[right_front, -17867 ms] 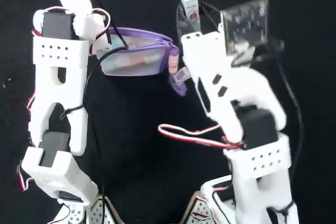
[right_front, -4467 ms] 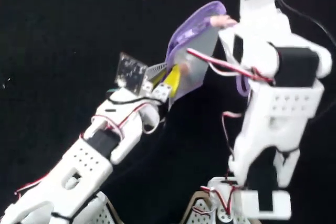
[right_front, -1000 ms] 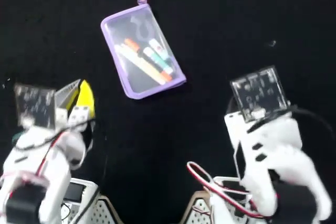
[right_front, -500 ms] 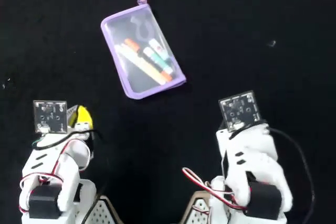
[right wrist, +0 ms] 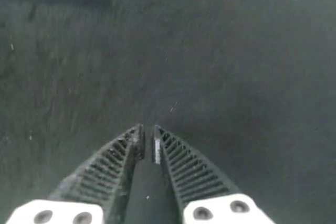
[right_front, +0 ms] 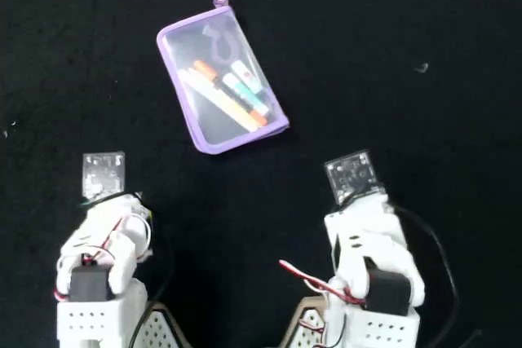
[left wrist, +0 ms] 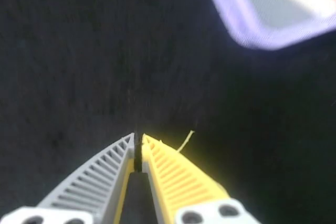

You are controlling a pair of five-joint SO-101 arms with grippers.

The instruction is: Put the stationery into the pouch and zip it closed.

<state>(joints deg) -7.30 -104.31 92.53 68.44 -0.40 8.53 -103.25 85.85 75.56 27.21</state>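
The left end effector (left wrist: 138,145) and right end effector (right wrist: 147,139) are both pinched narrow and empty, low over the tabletop (right_front: 408,95). The pouch (right_front: 214,124) lies flat well beyond them, stationery (right_front: 231,94) inside.

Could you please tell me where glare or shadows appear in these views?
High view: the pouch has a soft sheen on its clear face, though the pens show through. Left wrist view: its face looks washed pale. Right wrist view: the table is evenly lit, without glare.
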